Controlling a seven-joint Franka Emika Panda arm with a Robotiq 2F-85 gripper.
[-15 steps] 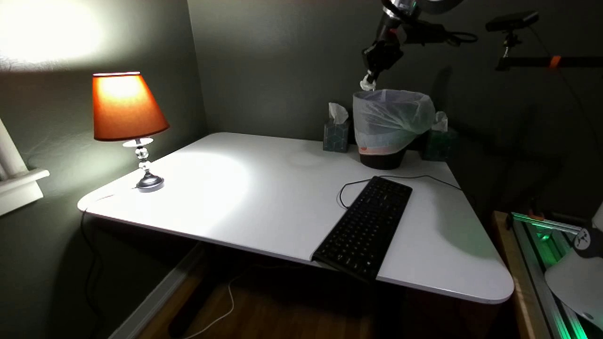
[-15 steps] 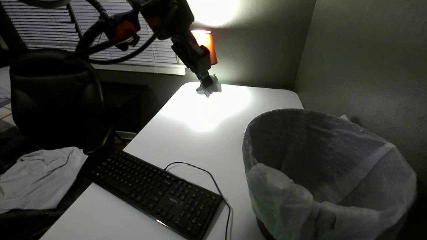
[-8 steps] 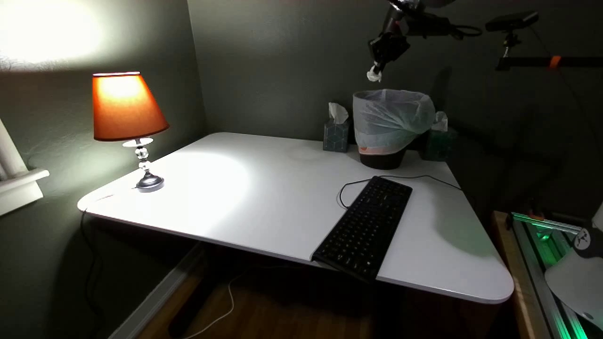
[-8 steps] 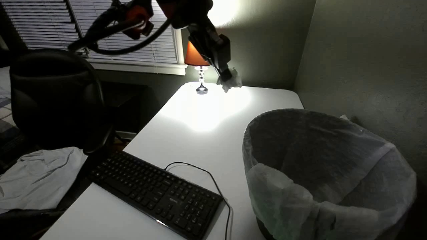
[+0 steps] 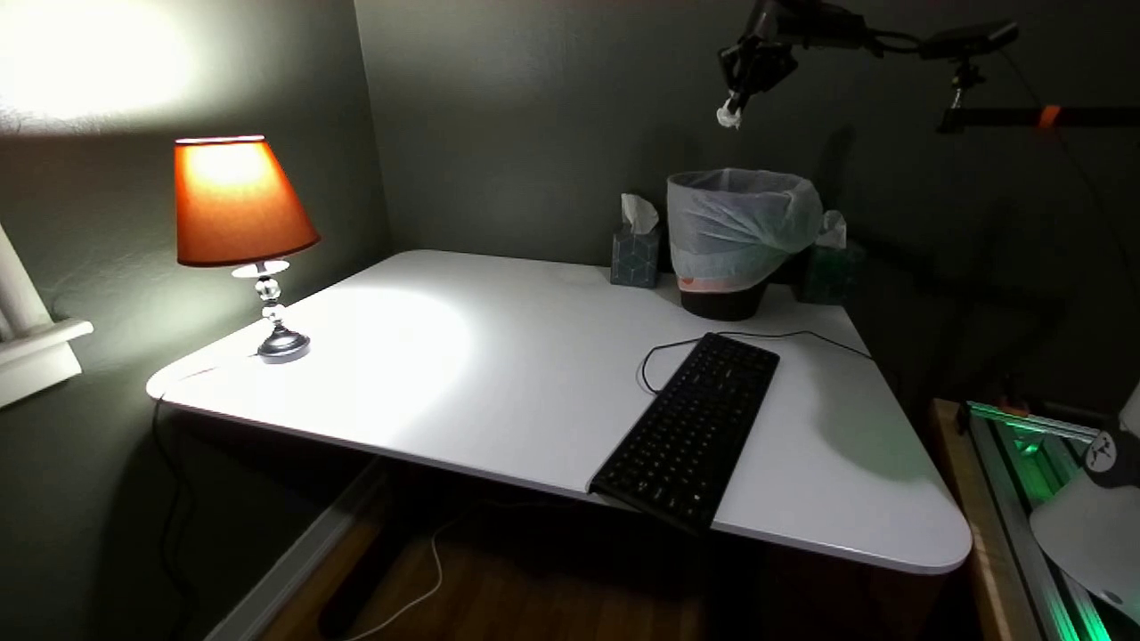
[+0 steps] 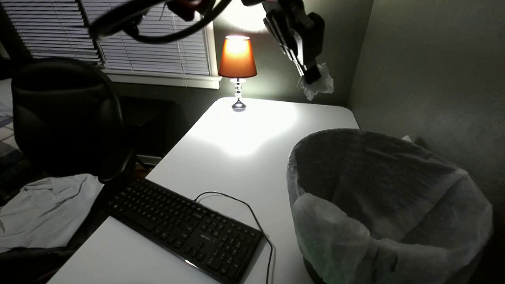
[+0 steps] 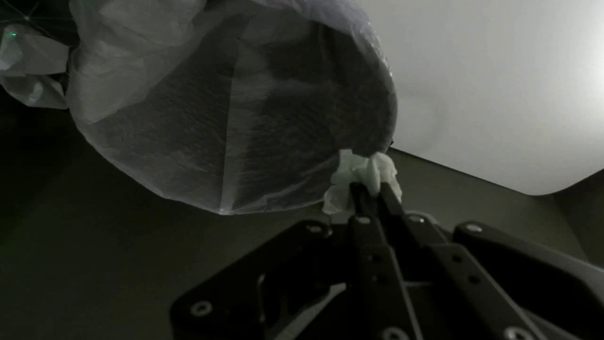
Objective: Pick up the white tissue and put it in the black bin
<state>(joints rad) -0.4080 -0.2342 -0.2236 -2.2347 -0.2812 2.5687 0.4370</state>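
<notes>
The white tissue is crumpled and held in the air above the black bin in an exterior view. My gripper is shut on it. In an exterior view the tissue spreads out around the fingertips of the gripper, higher than the bin. The black bin stands on the desk with a white bag liner folded over its rim; it also shows in an exterior view. In the wrist view the tissue sits between the fingertips and overlaps the edge of the bin's opening.
Tissue boxes stand on both sides of the bin, one patterned and one darker. A black keyboard with a cable lies on the white desk. A lit orange lamp stands at the far end. Walls rise behind.
The gripper has risen and moved right in both exterior views, carrying the tissue, from near the bin's rim to higher above it. The lamp is uncovered in an exterior view.
</notes>
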